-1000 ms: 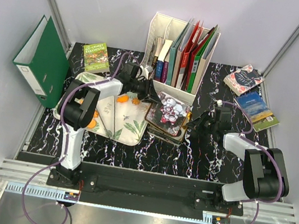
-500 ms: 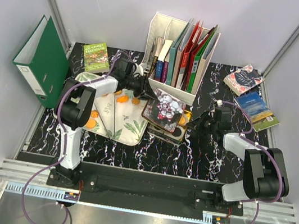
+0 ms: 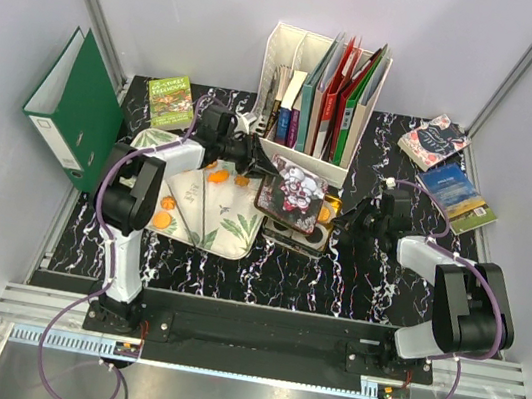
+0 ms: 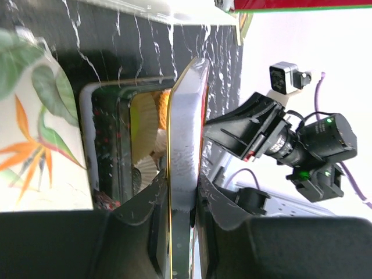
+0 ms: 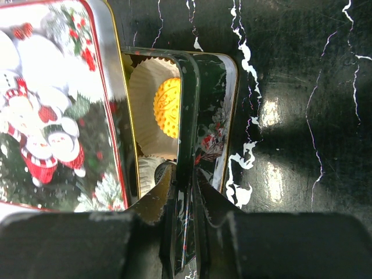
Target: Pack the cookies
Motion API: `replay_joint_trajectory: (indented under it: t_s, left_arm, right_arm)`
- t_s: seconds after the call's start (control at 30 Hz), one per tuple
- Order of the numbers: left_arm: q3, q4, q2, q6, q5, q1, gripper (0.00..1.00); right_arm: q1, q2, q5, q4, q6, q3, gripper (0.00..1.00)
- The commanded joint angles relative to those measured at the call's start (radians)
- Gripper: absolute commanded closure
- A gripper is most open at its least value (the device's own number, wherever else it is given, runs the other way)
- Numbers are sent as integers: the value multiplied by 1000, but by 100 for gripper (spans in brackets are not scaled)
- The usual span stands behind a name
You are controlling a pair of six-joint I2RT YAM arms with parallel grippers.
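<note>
Orange cookies point(image 3: 217, 177) lie on the leaf-patterned tray point(image 3: 215, 232); more sit at its left point(image 3: 166, 206). One orange cookie point(image 5: 168, 107) rests in a white paper cup point(image 5: 145, 93) inside the open tin point(image 3: 313, 235). My left gripper point(image 3: 257, 163) is shut on the edge of the snowman lid point(image 3: 294, 192), which shows edge-on point(image 4: 186, 133) between the jaws and is tilted over the tin. My right gripper point(image 3: 346, 217) is shut on the tin's right wall point(image 5: 189, 116). The lid point(image 5: 52, 104) hides most of the tin's inside.
A white file holder point(image 3: 283, 157) full of folders stands right behind the tin. A green binder point(image 3: 78, 109) leans at the left wall, and a green book point(image 3: 170, 101) lies behind the tray. Two books point(image 3: 435, 140) point(image 3: 457, 194) lie at the back right.
My left gripper has risen a little with the lid, which has shifted slightly left over the tin. The right arm and the tin have stayed put.
</note>
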Motion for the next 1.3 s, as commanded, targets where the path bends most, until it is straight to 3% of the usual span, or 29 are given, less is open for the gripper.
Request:
replay_joint_trajectory:
  t_s: [0.0, 0.5, 0.97, 1.27]
  left_arm:
    - [-15, 88, -51, -82, 80, -1, 100]
    - [-176, 294, -80, -199, 139, -3, 100]
    - [-159, 259, -6, -147, 126, -20, 100]
    - [-130, 137, 37, -52, 80, -21, 73]
  right_arm:
    - [2, 35, 35, -44, -24, -1, 100]
    - [2, 36, 31, -39, -23, -3, 100]
    - [2, 38, 32, -39, -23, -4, 100]
    - [2, 41, 34, -39, -23, -6, 100]
